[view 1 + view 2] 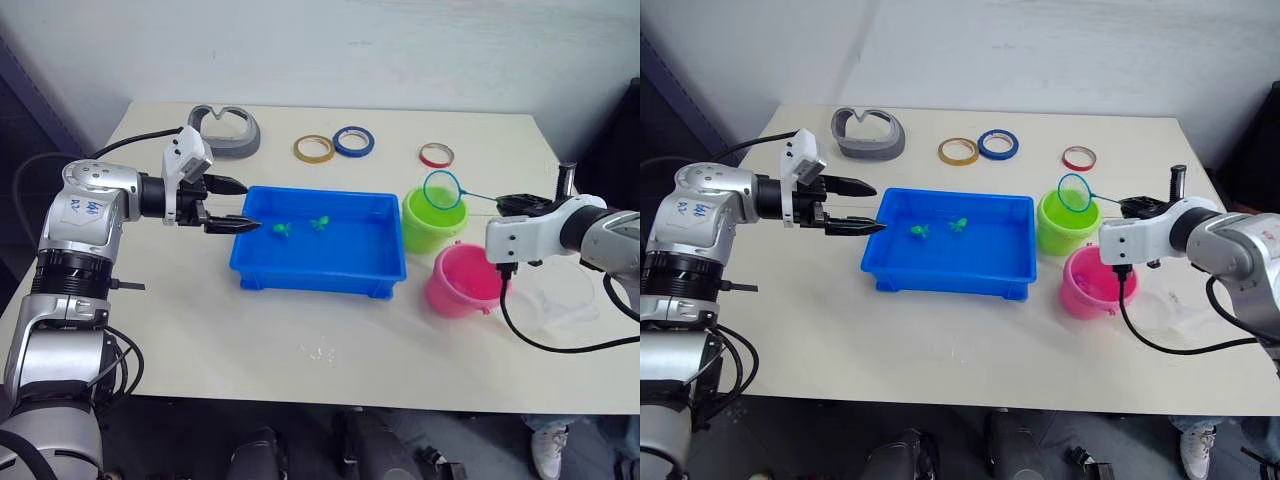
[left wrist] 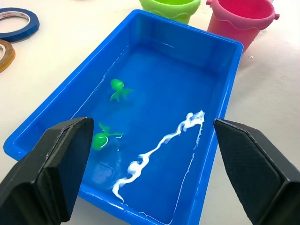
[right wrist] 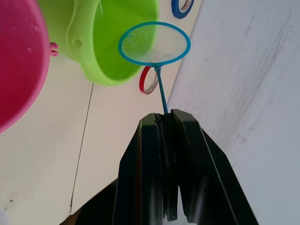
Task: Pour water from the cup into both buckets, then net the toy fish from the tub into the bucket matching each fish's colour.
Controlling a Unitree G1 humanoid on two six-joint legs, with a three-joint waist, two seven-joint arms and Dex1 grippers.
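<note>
While the right claw [image 3: 166,117] is clamped on the net [image 1: 443,189], whose hoop hovers over the lime green bucket [image 1: 430,222], two green fish [image 1: 282,230] wait in the blue tub [image 1: 318,282] at nine o'clock. I'd sweep low and scoop under one. Left claw [image 1: 228,205] is spread apart at the tub's end.

blue tub [image 1: 320,262], 2 green fish [image 1: 282,230], pink bucket [image 1: 462,283]

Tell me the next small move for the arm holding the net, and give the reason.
Probably swing the right end effector, shut on the net, from above the green bucket toward the tub and dip the hoop by the two green fish. They float there un-netted, and the hoop looks empty.
</note>
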